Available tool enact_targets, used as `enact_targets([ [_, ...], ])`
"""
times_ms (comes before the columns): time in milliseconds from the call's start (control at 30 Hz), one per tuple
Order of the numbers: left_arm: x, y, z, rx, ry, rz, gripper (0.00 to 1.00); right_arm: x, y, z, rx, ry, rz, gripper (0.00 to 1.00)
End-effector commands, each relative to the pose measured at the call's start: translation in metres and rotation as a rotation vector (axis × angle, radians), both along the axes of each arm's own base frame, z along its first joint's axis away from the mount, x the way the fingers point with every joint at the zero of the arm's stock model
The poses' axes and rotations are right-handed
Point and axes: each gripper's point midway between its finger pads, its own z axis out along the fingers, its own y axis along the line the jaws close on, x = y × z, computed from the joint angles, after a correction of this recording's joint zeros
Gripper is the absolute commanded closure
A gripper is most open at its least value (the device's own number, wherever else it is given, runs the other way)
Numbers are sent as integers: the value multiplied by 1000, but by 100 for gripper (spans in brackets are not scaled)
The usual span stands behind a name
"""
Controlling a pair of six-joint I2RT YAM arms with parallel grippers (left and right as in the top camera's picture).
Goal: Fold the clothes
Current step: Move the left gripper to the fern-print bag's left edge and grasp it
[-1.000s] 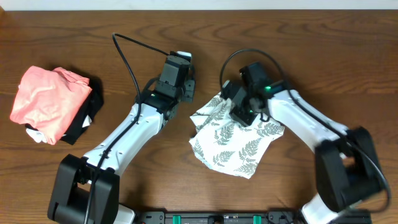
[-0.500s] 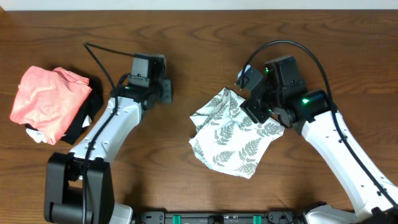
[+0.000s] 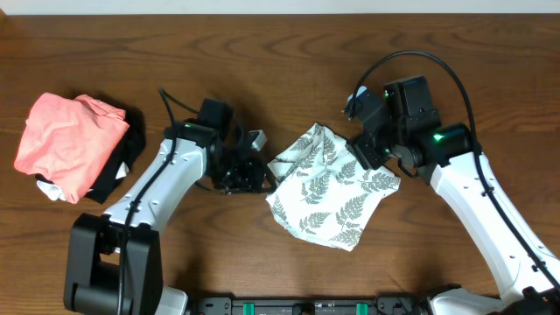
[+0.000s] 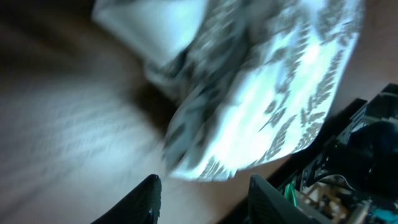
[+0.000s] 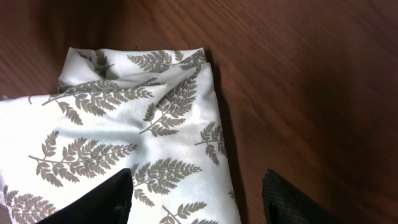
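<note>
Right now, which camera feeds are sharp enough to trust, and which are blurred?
Left wrist: heavily blurred, fern-print garment smeared, left fingers just dark shapes. Right wrist: sharp, evenly lit, leaf print crisp. Overhead: clear, no glare on the table.

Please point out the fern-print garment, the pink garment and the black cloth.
fern-print garment [image 3: 328, 197]: overhead view, middle of its top layer.
pink garment [image 3: 66, 140]: overhead view, its middle.
black cloth [image 3: 112, 181]: overhead view, exposed right edge.

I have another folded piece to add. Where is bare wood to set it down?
Free: the far strip of table beyond both arms; the near patch between the left arm and the fern-print garment. Crowded: the middle, with left end effector and right end effector at that garment; the salmon-pink garment at left.
</note>
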Motion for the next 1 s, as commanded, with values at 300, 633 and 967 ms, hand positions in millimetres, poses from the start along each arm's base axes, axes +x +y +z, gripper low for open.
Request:
enact_targets([
  [300, -6, 5, -24, 45, -27, -44, 48, 0, 0, -2, 18, 22, -30, 34],
  [633, -10, 4, -35, 39, -27, -34, 46, 0, 0, -2, 19, 22, -30, 34],
  [967, -18, -27, -37, 5, -62, -88, 43, 0, 0, -2, 19, 22, -30, 34],
])
